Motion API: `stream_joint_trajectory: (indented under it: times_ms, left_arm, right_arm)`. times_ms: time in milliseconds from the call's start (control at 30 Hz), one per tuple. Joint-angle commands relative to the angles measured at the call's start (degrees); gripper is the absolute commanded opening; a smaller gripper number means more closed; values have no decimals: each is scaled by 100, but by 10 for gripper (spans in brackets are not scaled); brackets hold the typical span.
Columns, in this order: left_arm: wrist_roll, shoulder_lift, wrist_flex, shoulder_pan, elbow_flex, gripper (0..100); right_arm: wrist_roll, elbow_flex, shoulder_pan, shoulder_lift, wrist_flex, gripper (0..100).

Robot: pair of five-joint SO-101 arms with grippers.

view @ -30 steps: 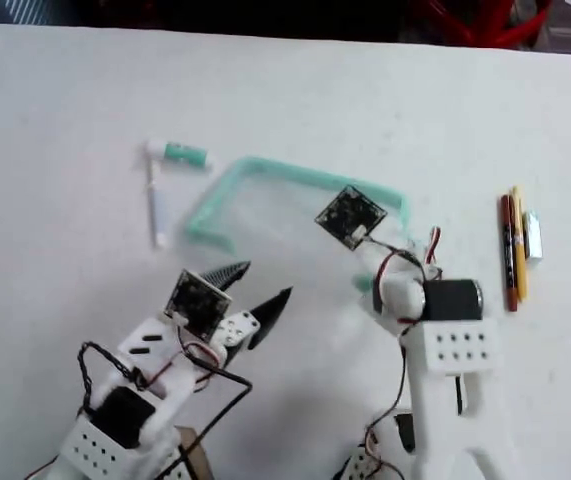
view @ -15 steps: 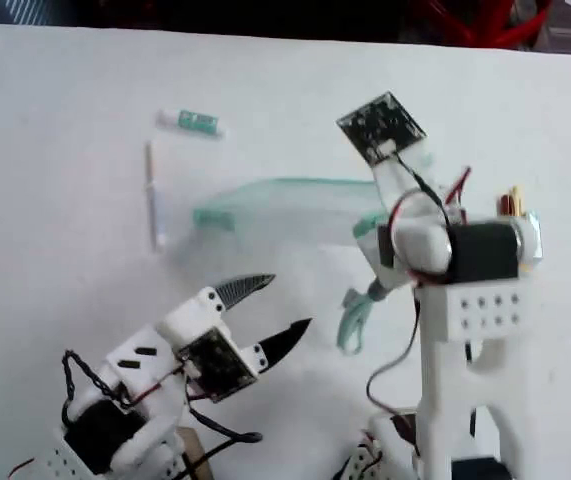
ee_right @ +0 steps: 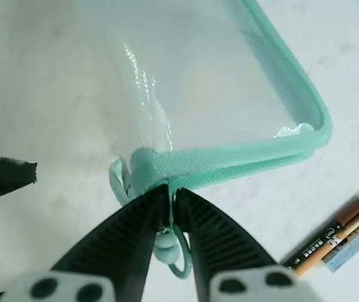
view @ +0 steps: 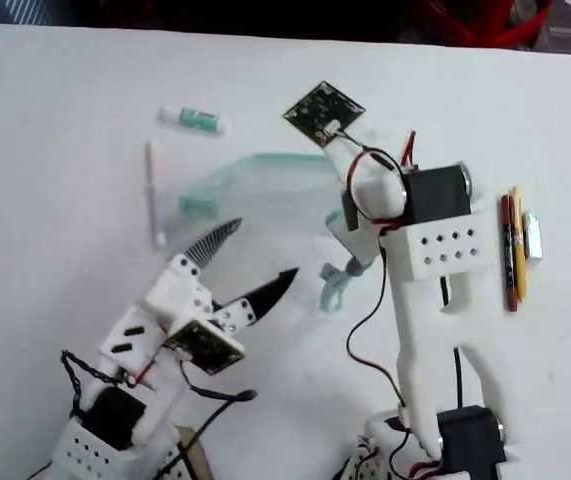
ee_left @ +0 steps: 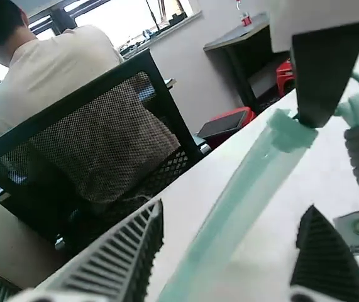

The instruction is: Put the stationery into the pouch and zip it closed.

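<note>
We are pinching the pouch (ee_right: 217, 82) at its zipper end with the right gripper (ee_right: 170, 192), jaws closed on the teal mesh trim beside the looped cord (ee_right: 115, 179), lifting that end off the counter (view: 65, 100). Its clear film looks light, floppy and slick, so we judge the stiffer trim the safest hold. The left gripper (view: 263, 250) is gaping wide, empty, near the pouch's edge. The marker (view: 506, 250) and pencil (view: 518, 245) are lying outside.

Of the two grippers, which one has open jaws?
The left gripper, its jaws spread apart near the pouch; the right gripper is clamped on the pouch's edge.
</note>
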Motion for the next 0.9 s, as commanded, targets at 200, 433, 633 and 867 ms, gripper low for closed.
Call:
stream_joint_trajectory:
  times_ms: [200,433,633,867]
  left_arm:
    - [-554,84,-466,-13,308,335]
    - [-580,84,-237,-233,308,335]
    - [-571,84,-396,-189,308,335]
    - [-536,84,-211,127,308,334]
  right_arm:
    - [18,-237,-1147,-409,40,19]
    - [53,-193,-1358,-1156,48,19]
    - [519,202,-1771,-1789,57,19]
    - [1116,862,-2105,-3319,48,19]
